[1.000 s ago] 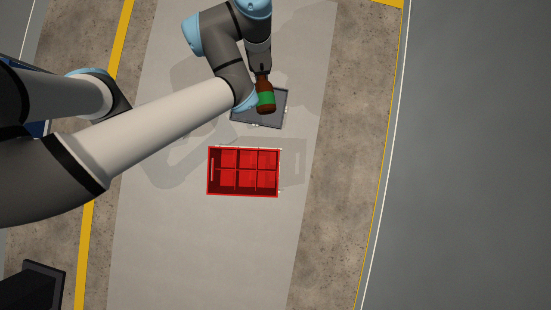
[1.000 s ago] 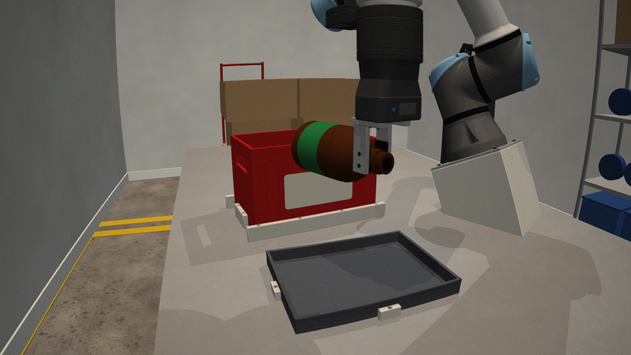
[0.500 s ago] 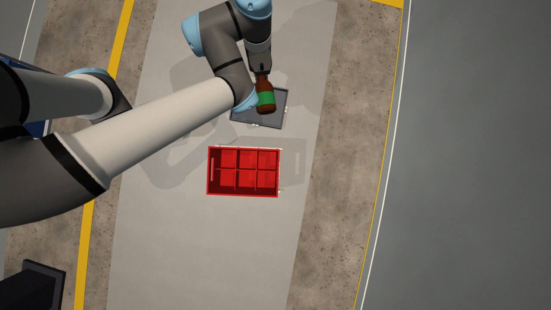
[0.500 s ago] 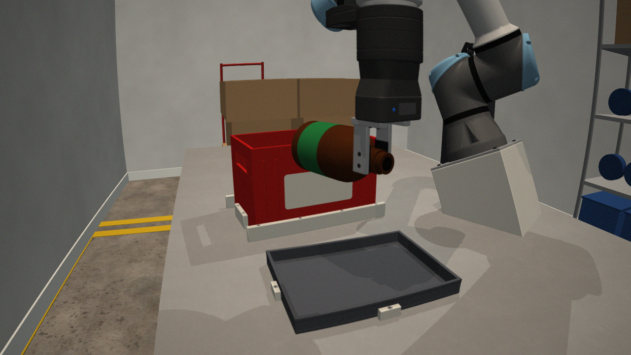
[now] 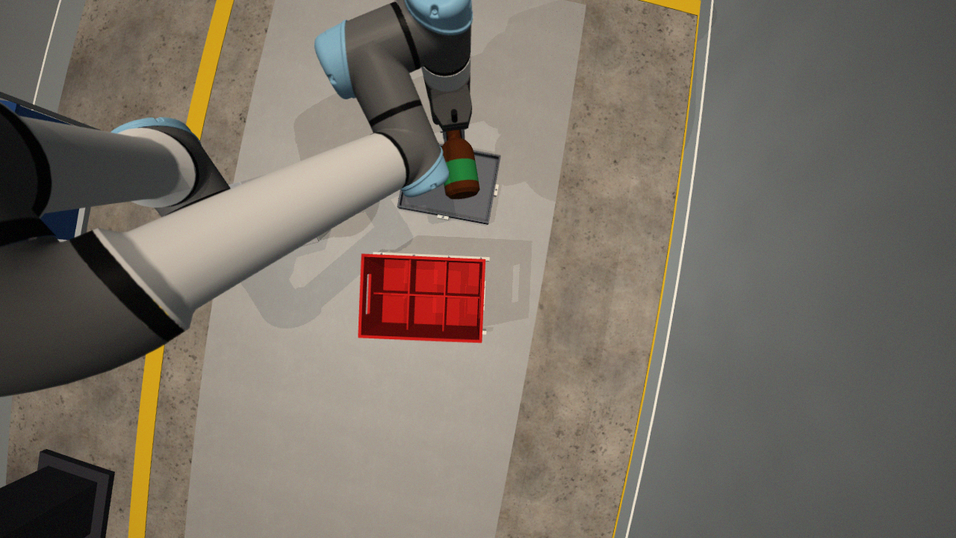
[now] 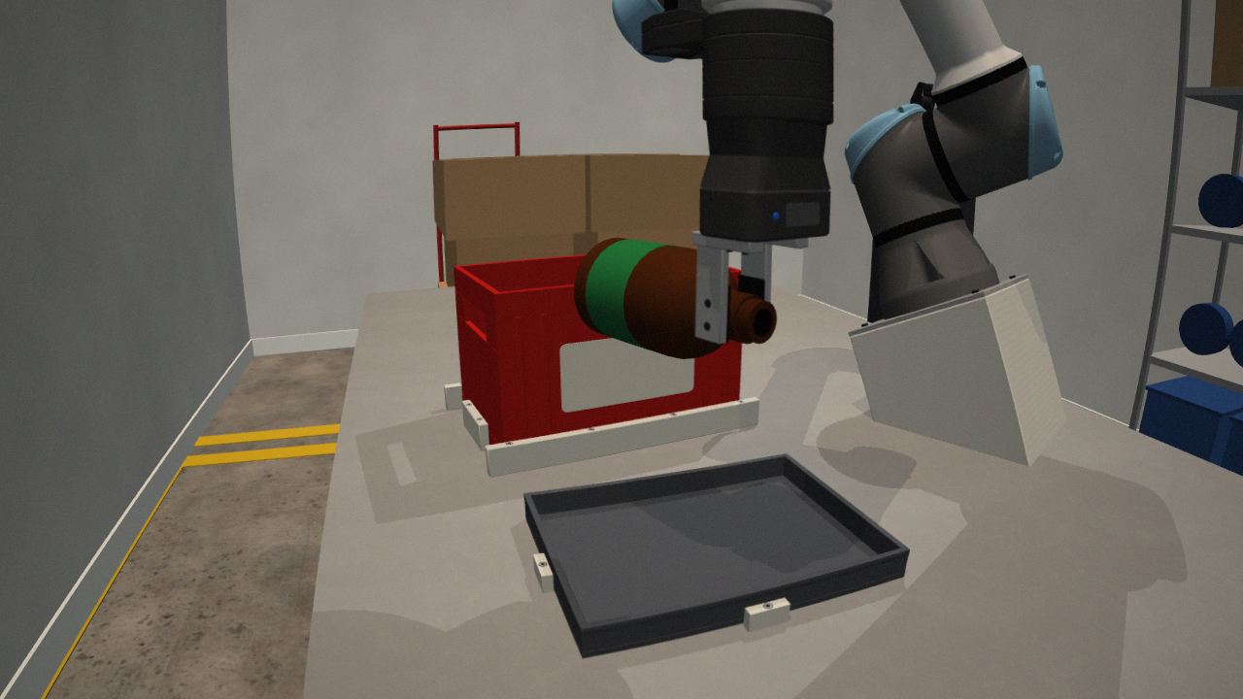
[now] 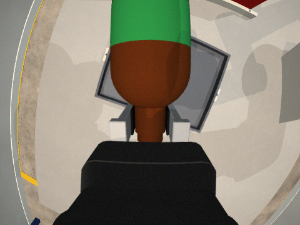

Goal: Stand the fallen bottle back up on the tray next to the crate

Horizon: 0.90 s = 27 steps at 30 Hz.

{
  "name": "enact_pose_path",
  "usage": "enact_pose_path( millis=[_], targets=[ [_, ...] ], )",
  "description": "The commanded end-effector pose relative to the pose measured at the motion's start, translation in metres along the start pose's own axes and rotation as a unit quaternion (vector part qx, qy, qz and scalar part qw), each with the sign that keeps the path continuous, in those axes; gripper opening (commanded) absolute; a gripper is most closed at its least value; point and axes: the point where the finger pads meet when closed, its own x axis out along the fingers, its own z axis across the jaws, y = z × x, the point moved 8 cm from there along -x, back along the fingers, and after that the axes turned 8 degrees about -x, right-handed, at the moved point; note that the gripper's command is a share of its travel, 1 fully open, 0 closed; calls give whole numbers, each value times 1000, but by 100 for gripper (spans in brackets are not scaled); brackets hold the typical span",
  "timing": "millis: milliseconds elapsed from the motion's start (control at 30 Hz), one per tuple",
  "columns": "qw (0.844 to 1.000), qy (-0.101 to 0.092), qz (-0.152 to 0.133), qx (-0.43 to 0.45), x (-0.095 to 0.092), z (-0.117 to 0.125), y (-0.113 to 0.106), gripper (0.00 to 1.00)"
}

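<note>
My gripper [image 6: 728, 299] is shut on the neck of the brown bottle [image 6: 660, 298] with a green label band. It holds the bottle lying nearly level, high above the dark grey tray [image 6: 712, 548], with the base pointing toward the red crate [image 6: 590, 348]. The tray holds nothing. In the wrist view the bottle [image 7: 149, 54] fills the middle, its neck between the fingers, and the tray [image 7: 204, 84] shows below it. From above, the bottle [image 5: 460, 167] hangs over the tray [image 5: 443, 187].
The red crate [image 5: 422, 297] with six empty compartments stands in a white frame beside the tray. The arm's white base block [image 6: 956, 374] stands on the table to the right. Cardboard boxes [image 6: 564, 204] and a shelf [image 6: 1208, 260] stand beyond the table.
</note>
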Motion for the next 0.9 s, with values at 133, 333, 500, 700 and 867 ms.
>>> enact_pose_path(
  millis=[133, 333, 500, 700, 867],
  targets=[
    [1000, 1, 0, 1, -1, 0, 0, 0],
    [1000, 1, 0, 12, -1, 0, 0, 0],
    [999, 1, 0, 42, -1, 0, 0, 0],
    [997, 1, 0, 82, -1, 0, 0, 0],
    [994, 1, 0, 109, -1, 0, 0, 0]
  ],
)
